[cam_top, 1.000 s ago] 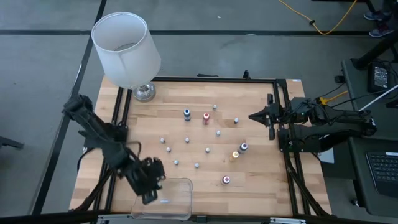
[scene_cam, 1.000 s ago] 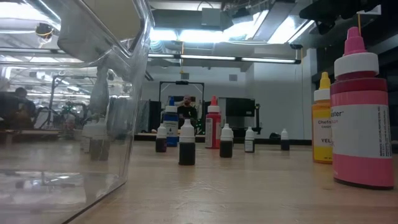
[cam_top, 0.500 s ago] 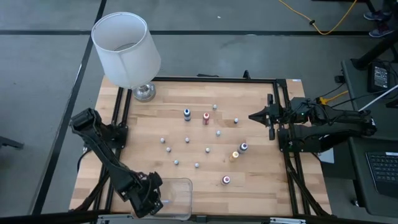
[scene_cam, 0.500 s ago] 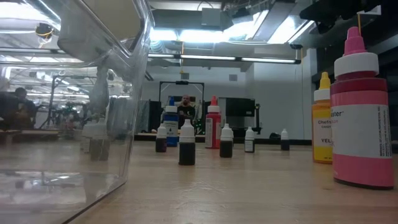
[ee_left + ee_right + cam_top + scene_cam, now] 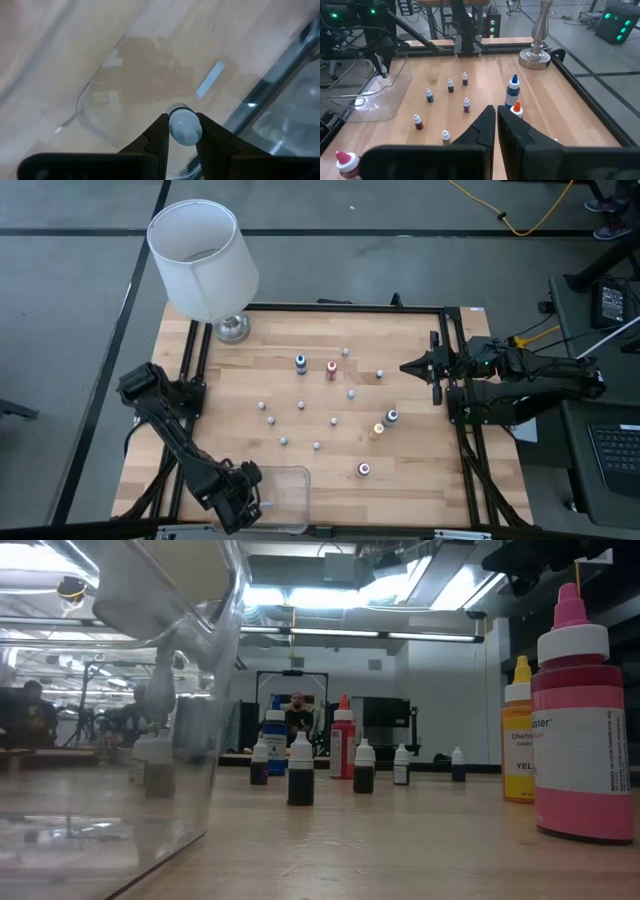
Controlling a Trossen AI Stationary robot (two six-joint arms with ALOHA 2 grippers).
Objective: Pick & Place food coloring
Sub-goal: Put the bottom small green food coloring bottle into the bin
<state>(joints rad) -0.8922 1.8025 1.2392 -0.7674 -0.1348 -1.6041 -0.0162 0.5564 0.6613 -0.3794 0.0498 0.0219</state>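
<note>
- Left wrist view: the left gripper (image 5: 182, 131) pinches a small food coloring bottle (image 5: 184, 126) by its pale cap, hanging over the clear plastic bin (image 5: 125, 65), so the step in hand looks like the placing.
- In the high view that gripper (image 5: 243, 498) sits at the near left corner of the wooden table (image 5: 420, 370), just over the bin's (image 5: 290, 492) left edge.
- Next move, as I judge it: carry the bottle inward past the bin wall, lower it, then part the fingers; a release too near the rim could let it fall outside.
- The right gripper (image 5: 496, 117) is closed on nothing and waits at the table's right edge (image 5: 412, 367).
- Many bottles remain on the table: a blue bottle (image 5: 300, 363) and a red bottle (image 5: 331, 368) mid-table, an orange bottle (image 5: 378, 429) touching or just beside a dark purple bottle (image 5: 392, 417), a pink bottle (image 5: 363, 469) nearer the front, and tiny ones scattered between.
- A lamp (image 5: 204, 262) stands at the far left corner, well apart from the bin; nothing blocks the drop.
</note>
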